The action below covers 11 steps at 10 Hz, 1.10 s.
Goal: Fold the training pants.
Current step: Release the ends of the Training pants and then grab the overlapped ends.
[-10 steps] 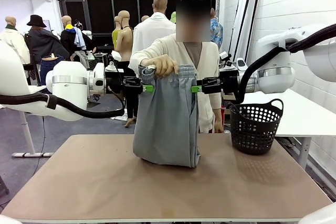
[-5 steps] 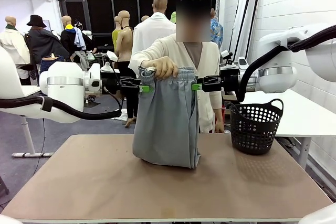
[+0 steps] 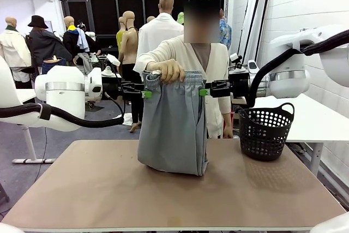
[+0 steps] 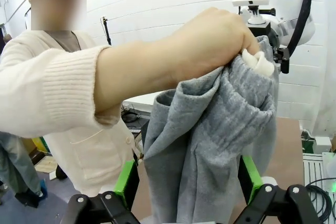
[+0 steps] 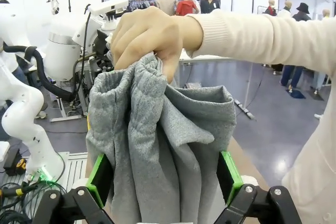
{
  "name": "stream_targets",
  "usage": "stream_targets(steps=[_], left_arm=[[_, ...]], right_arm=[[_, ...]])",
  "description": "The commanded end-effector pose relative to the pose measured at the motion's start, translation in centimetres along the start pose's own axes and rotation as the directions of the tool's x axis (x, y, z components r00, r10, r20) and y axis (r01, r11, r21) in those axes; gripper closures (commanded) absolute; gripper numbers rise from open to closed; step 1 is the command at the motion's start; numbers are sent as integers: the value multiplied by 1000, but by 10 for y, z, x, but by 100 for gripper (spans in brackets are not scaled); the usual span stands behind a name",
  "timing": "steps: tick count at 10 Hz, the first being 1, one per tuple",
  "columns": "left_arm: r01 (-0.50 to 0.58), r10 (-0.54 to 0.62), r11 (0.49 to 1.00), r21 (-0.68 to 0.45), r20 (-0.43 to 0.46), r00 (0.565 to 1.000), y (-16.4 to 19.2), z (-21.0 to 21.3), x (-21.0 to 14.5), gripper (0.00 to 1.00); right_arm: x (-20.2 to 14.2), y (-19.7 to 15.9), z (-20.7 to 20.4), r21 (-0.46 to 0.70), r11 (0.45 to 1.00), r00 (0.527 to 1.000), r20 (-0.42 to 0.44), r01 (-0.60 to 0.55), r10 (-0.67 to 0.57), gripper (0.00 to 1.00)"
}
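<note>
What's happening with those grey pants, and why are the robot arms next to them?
A person's hand holds the training pants up by the waistband, with their bottom end resting on the table. The left gripper and right gripper sit at either side of the waistband, both open, with fabric between their fingers but not pinched. The pants are not laid flat yet.

On the brown surface (image 3: 98,189): black basket (image 3: 265,132) at far right, upright; lower end of hanging pants (image 3: 173,129) resting near the middle, apart from basket
</note>
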<state>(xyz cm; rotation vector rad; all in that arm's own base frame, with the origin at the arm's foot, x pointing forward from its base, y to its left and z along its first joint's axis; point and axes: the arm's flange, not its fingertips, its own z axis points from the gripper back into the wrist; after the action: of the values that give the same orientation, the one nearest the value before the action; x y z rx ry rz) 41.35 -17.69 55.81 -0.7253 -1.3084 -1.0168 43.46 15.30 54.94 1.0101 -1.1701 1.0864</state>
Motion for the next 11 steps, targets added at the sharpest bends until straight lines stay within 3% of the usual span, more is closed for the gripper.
stream_targets(steps=[1, 8, 11], left_arm=[[21, -21, 1000, 22, 34, 999, -1, -7, -6, 0], [49, -55, 995, 90, 63, 996, 7, 11, -4, 0], [52, -56, 997, 60, 72, 996, 10, 10, -6, 0]], right_arm=[[-3, 12, 9, 2, 1000, 1000, 12, 25, -25, 0], [-8, 39, 9, -75, 996, 999, 21, -40, 42, 0], [-12, 42, 1, -128, 991, 999, 37, -27, 32, 0]])
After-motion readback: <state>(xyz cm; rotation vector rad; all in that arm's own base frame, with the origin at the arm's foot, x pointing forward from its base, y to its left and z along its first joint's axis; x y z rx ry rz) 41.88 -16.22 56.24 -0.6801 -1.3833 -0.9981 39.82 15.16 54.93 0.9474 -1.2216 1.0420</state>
